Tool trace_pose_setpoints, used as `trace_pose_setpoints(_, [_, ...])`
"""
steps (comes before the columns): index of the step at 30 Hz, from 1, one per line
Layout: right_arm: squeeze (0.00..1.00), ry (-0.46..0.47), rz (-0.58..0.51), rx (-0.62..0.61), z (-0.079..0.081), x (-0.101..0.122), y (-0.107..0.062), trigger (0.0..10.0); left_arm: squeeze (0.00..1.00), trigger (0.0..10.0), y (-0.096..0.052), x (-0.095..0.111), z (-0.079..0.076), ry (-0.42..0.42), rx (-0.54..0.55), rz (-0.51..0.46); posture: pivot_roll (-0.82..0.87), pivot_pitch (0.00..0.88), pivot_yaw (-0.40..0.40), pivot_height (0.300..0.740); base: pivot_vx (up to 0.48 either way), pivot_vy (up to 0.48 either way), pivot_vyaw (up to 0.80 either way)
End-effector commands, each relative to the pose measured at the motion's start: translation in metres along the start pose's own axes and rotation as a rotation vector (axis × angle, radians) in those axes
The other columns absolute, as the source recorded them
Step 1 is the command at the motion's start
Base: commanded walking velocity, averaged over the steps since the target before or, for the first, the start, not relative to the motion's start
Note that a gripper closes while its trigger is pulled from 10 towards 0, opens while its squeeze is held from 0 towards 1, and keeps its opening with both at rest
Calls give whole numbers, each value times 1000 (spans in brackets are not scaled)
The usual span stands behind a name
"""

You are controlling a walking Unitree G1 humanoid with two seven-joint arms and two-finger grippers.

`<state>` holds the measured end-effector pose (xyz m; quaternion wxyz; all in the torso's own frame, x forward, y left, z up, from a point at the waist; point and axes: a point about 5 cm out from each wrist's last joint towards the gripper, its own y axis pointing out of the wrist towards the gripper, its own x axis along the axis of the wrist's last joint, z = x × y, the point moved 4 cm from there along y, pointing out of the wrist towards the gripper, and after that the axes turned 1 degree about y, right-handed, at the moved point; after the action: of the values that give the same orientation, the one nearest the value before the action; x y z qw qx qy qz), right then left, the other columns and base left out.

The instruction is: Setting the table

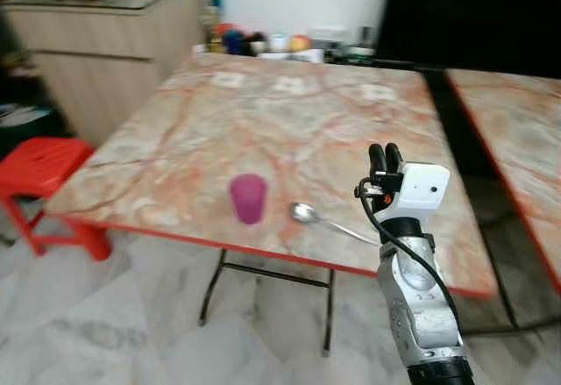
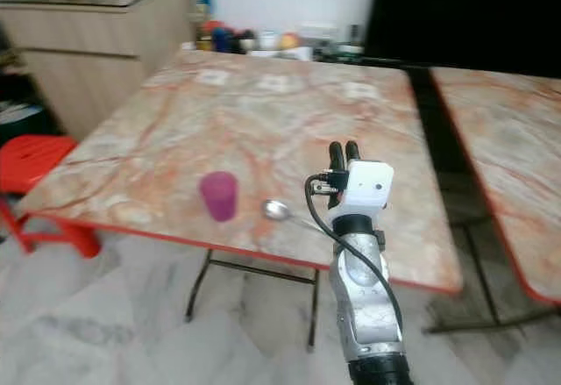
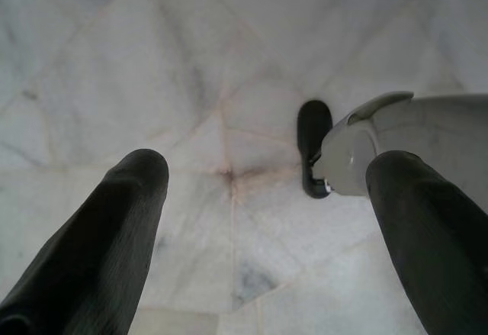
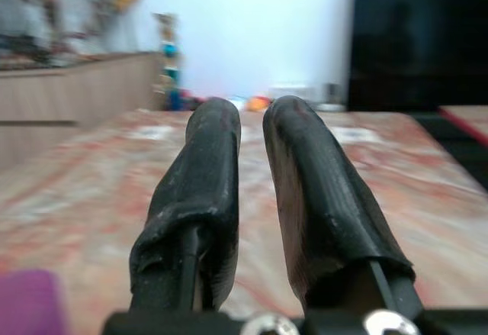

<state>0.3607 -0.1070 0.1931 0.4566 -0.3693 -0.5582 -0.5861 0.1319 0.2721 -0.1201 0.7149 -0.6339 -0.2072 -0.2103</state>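
Before the robot stands a square marble-patterned table (image 1: 289, 113) with a red edge and thin dark legs, on a pale marble floor (image 1: 114, 315). A second table (image 1: 517, 131) of the same pattern stands to its right with a dark gap between them. To the left a long wooden counter (image 1: 105, 43) runs along the wall, and a red plastic stool (image 1: 39, 170) sits on the floor just off the first table's near left corner. Along that table's far edge is a row of small jars and cups (image 1: 263, 43), too blurred to tell apart.

The right arm (image 1: 419, 297) rises at the table's near edge, a white camera block (image 1: 421, 188) at its wrist. The right gripper (image 1: 385, 153) is over the table's near right part, its two black fingers (image 4: 213, 198) pointing across the top and drawn together, with a thin slit between the tips and nothing held.

A purple cup (image 1: 248, 197) stands upright near the front edge. Just to its right, apart from it, a metal spoon (image 1: 326, 219) lies flat, bowl toward the cup, handle running toward the arm.

The left gripper (image 3: 263, 220) hangs over the floor, fingers spread wide and empty
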Motion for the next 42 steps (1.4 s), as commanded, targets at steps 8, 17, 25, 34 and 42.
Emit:
trace_pose_setpoints(8, [0, -15, 21, -12, -9, -4, -2, 10000, 0, 10000, 3, 8, -2, -3, -6, -23, 32, 58, -7, 740, 226, 0, 0])
trace_pose_setpoints(17, [0, -40, 62, 19, -6, -11, -3, 10000, 0, 10000, 3, 8, -3, -2, -12, -22, 30, 61, -8, 740, 0, 0, 0])
trace_pose_setpoints(25, [0, -218, 218, 197, -21, -35, 5, 10000, 0, 10000, 3, 9, -5, -3, -18, -22, 27, 62, -7, 740, 0, 0, 0])
trace_pose_setpoints(34, [110, -243, 330, 249, -50, -47, 22, 10000, 0, 10000, 4, 10, -6, -5, -23, -23, 31, 55, -6, 740, 0, 0, 0])
trace_pose_setpoints(42, [1000, -99, 408, 545, -30, -59, 18, 10000, 0, 10000, 4, 11, -8, 5, -42, -21, 37, 41, -2, 740, 0, 0, 0])
